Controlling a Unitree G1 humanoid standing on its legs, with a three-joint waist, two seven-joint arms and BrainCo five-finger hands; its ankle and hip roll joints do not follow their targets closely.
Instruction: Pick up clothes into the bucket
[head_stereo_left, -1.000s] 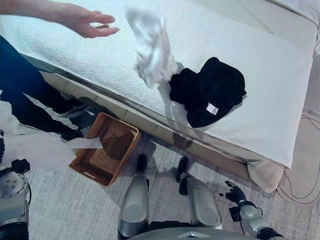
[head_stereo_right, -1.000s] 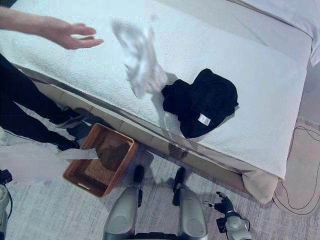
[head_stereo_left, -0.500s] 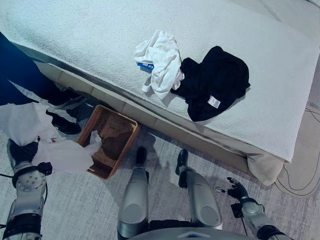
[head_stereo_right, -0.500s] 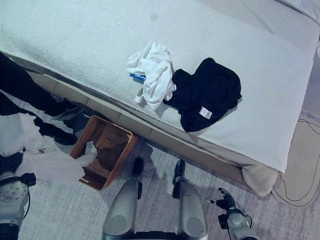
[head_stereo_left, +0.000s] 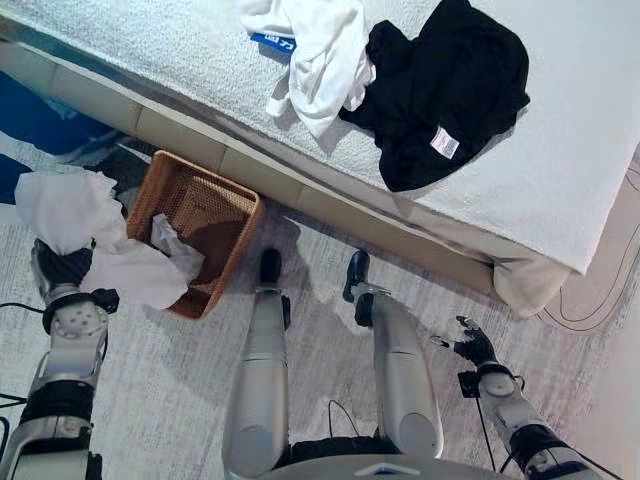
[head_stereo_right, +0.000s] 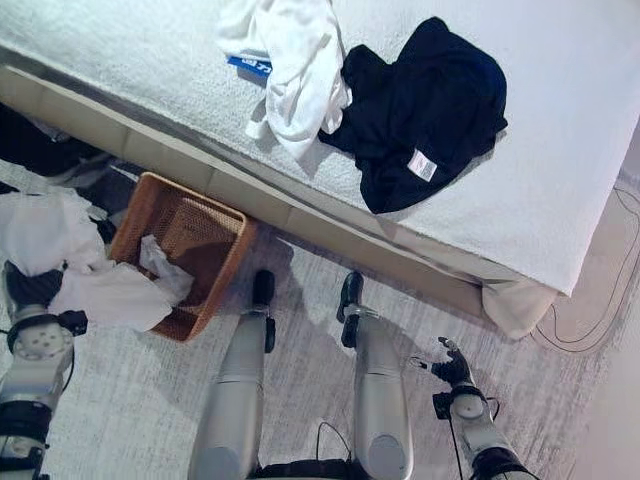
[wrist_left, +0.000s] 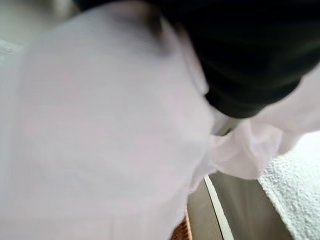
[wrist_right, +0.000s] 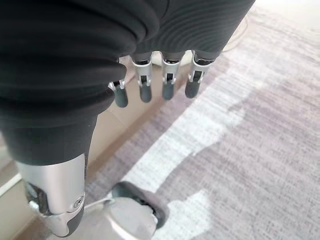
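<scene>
A white garment (head_stereo_left: 315, 50) and a black garment (head_stereo_left: 450, 85) lie touching on the bed (head_stereo_left: 580, 180). A brown woven basket (head_stereo_left: 215, 180) stands on the floor against the bed's side, with a scrap of white cloth inside. A large white cloth (head_stereo_left: 130, 278) bunches over my left hand (head_stereo_left: 62, 270) and hangs across the basket's near rim. That cloth (wrist_left: 100, 125) spreads past the dark cover in the left wrist view and hides the fingers. My right hand (head_stereo_left: 470, 347) hangs well above the floor at the right, fingers (wrist_right: 150, 90) straight and holding nothing.
A person's dark legs (head_stereo_left: 50, 120) stand at the left by the bed's side, close to the basket. The bed's padded side runs diagonally just behind the basket. Grey carpet lies under me, and a pale mat (head_stereo_left: 600, 300) lies at the right.
A person's hand tossed the white garment, which landed beside the black one; the hand is gone. The camera has tipped downward. My left hand has come down with the white cloth at the basket.
</scene>
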